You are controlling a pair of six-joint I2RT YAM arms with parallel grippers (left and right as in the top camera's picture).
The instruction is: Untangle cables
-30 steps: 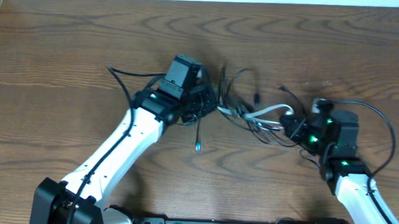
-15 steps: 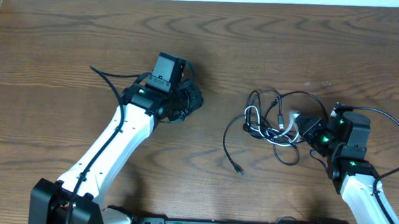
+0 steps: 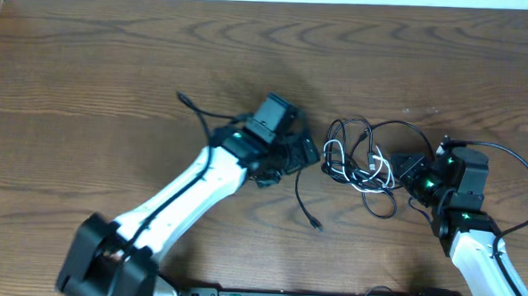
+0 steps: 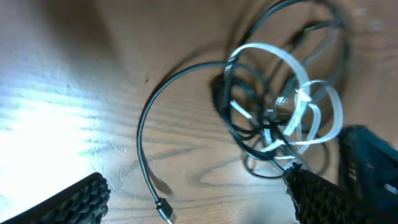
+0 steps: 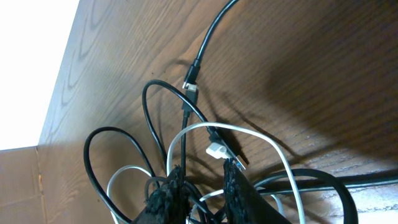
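Note:
The cables lie bunched right of centre, several thin black loops around one white cord. One black strand trails out toward the front and ends in a small plug. My left gripper sits just left of the bunch, open wide, with bare wood, that strand with its plug and the near edge of the bunch between its fingers. My right gripper is at the bunch's right side, starting to open, with black and white strands still between its fingers.
The wooden table runs back to a pale wall. The right arm's own thick black cable loops behind its wrist. The left arm crosses the front left diagonally.
The left gripper let go of the cables and opened, swinging left and then back up to the bunch. The right gripper dragged the tangle to the right, and one strand fell loose toward the front.

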